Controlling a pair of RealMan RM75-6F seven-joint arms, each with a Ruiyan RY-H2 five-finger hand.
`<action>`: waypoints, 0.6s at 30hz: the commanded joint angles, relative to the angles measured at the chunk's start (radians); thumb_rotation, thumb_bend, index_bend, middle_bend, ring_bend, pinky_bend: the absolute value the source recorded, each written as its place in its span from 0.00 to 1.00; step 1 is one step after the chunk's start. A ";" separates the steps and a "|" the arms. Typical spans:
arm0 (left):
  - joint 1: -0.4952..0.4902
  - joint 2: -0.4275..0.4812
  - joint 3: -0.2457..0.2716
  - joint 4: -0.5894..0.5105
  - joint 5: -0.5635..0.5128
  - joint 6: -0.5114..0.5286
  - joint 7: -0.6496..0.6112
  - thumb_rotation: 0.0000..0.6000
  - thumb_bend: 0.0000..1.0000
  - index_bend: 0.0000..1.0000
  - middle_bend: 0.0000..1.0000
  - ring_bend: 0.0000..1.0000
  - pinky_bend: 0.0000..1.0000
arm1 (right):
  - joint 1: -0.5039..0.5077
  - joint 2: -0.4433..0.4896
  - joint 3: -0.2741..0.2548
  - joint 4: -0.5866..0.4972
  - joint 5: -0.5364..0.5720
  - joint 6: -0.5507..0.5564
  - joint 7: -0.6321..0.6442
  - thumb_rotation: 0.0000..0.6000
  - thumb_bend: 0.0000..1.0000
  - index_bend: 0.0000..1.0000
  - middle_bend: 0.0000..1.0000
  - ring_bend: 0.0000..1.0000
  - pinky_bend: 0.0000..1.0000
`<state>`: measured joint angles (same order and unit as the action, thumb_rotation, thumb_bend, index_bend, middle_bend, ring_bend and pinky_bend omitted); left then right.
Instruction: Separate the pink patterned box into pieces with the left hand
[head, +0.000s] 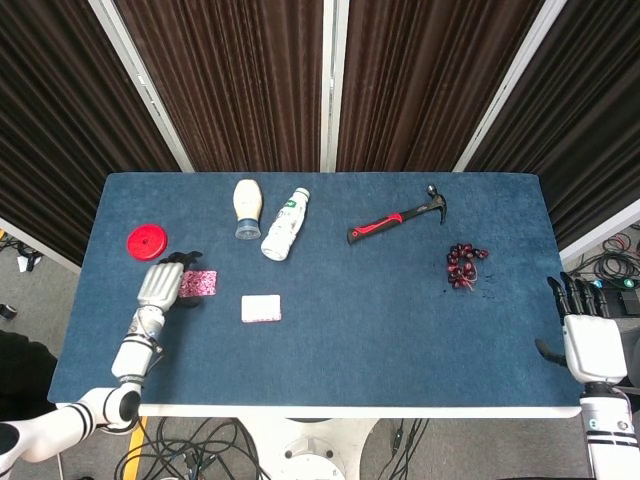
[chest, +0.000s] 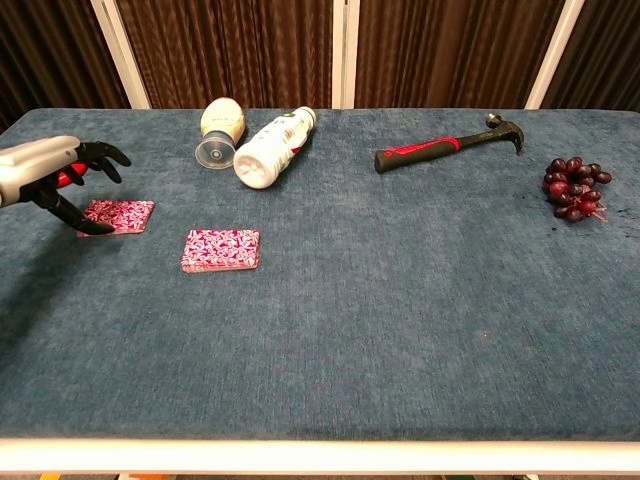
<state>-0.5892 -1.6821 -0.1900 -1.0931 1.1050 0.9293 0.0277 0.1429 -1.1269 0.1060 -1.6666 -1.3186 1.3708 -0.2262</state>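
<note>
L hand (chest: 55, 180) hovered w/ fingers spread, holding nothing. Pink box lid (chest: 118, 215) lay flat on bench (chest: 400, 300) just under fingertips, touching or nearly; can't tell. Box base (chest: 221, 250) sat apart, to hand's right; contents not visible. Red disc (head: 147, 242) just beyond hand. R hand (head: 595, 345) off bench edge, fingers straight, apart, nothing held.

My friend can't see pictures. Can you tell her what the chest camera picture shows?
The robot's left hand hovers with fingers spread over one flat pink patterned box piece lying on a blue table, with the other pink piece lying apart beside it. Farther back lie two bottles, a red-handled hammer and a bunch of dark grapes.
</note>
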 joint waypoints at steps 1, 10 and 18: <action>-0.005 0.032 -0.008 -0.080 0.013 0.007 0.013 1.00 0.16 0.17 0.24 0.13 0.24 | 0.001 0.000 0.001 0.001 0.000 -0.001 0.004 1.00 0.12 0.00 0.00 0.00 0.00; -0.038 0.039 -0.012 -0.236 -0.030 0.013 0.165 1.00 0.16 0.17 0.28 0.13 0.25 | 0.001 0.017 -0.003 -0.012 -0.014 -0.005 0.032 1.00 0.12 0.00 0.00 0.00 0.00; -0.060 -0.028 0.008 -0.285 -0.050 0.035 0.259 1.00 0.16 0.19 0.31 0.14 0.25 | 0.000 0.017 -0.004 -0.001 -0.004 -0.013 0.049 1.00 0.12 0.00 0.00 0.00 0.00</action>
<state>-0.6431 -1.6941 -0.1874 -1.3753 1.0596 0.9544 0.2698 0.1427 -1.1098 0.1020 -1.6685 -1.3225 1.3584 -0.1780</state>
